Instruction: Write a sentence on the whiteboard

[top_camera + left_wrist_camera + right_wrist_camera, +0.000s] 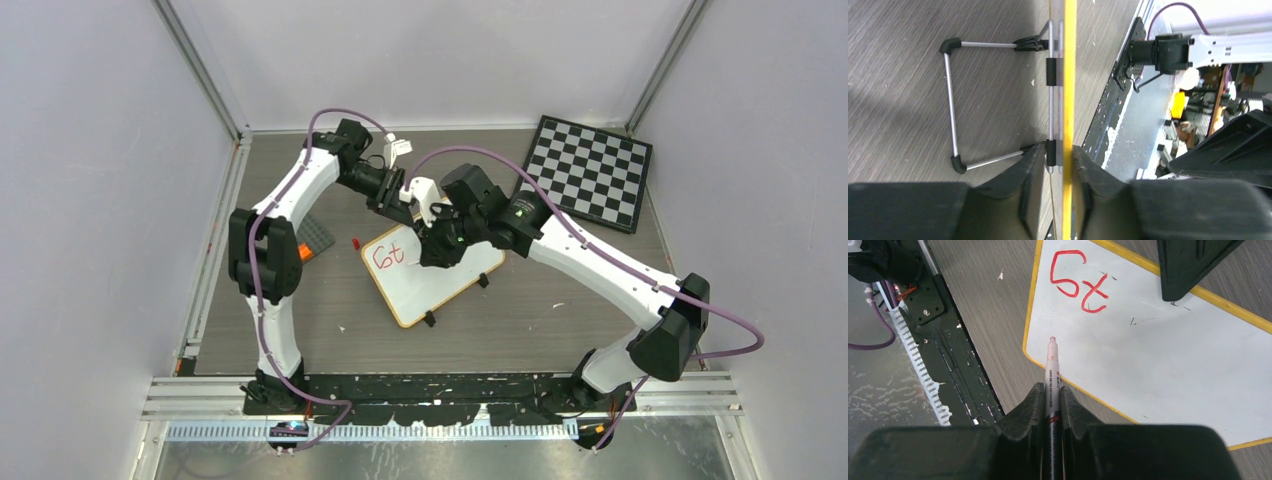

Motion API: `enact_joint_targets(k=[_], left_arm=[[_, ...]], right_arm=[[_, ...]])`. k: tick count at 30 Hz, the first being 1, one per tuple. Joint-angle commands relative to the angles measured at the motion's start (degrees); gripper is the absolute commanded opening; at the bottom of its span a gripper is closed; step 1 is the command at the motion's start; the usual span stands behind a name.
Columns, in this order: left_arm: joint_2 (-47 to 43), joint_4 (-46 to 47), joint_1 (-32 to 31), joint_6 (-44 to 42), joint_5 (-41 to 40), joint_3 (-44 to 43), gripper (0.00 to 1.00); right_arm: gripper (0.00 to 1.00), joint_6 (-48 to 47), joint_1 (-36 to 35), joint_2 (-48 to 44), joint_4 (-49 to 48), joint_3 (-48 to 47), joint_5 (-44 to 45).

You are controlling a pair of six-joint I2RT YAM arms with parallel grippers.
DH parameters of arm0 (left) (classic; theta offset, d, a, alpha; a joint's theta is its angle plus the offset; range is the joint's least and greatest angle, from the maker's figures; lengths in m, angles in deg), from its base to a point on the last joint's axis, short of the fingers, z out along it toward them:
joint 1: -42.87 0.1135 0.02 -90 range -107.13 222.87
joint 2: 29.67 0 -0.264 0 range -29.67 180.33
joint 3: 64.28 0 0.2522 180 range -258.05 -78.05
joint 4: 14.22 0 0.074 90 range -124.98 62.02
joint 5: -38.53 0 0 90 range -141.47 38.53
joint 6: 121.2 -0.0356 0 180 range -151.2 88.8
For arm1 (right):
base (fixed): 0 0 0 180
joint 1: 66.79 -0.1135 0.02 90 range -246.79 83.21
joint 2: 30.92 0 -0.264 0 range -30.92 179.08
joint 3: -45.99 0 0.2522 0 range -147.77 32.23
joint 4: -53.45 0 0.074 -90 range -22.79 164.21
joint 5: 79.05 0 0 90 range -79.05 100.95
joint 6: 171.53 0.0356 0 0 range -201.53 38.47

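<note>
The whiteboard (440,288) lies tilted at the table's middle, with red letters "6t" (388,256) in its upper left corner. My left gripper (405,207) is shut on the board's far edge; the left wrist view shows its jaws (1058,150) clamped on the yellow rim (1069,75) edge-on. My right gripper (440,250) hovers over the board, shut on a red marker (1051,370). The marker's tip points at the whiteboard (1158,365) near its rim, below the letters (1078,282). I cannot tell whether the tip touches.
A black-and-white checkered board (590,170) lies at the back right. A small red cap (356,241) lies left of the whiteboard, near a grey plate (318,233). The board's wire stand (950,100) sticks out behind it. The black base rail (943,355) runs along the near edge.
</note>
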Motion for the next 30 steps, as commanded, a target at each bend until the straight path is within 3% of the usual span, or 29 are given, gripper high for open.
enact_joint_targets(k=[1, 4, 9, 16, 18, 22, 25, 30], left_arm=[[2.81, -0.80, -1.85, -3.01, -0.86, -5.72, 0.19], [4.51, -3.11, -2.93, -4.45, -0.65, -7.71, 0.09], [6.60, -7.22, -4.90, -8.49, -1.17, -10.06, 0.01], [7.31, -10.33, -5.42, -12.11, -2.89, -11.58, 0.00], [8.16, -13.30, -5.46, -13.97, -3.98, -13.78, 0.05], [7.60, -16.13, -3.91, -13.78, -3.47, -17.16, 0.28], [4.34, -13.74, -0.58, -10.71, -1.77, -15.70, 0.44], [-4.70, -7.04, 6.54, -5.07, 1.03, -7.33, 0.57]], right_arm=[[0.00, -0.88, 0.16, -2.00, -0.20, -0.68, -1.63], [0.00, -1.13, 0.17, -2.13, 0.06, -0.59, -1.68], [0.00, -1.52, 0.12, -2.22, 0.52, -0.29, -1.60], [0.00, -1.36, 0.14, -2.14, -0.67, 0.83, -0.14], [0.00, -1.19, 0.16, -2.00, -1.15, 0.99, 0.53], [0.00, -0.88, 0.13, -2.38, -2.18, 1.44, 1.47], [0.00, -0.81, 0.55, -2.58, -2.81, 1.61, 1.96], [0.00, 0.89, 3.81, -2.42, -3.68, 1.02, -0.60]])
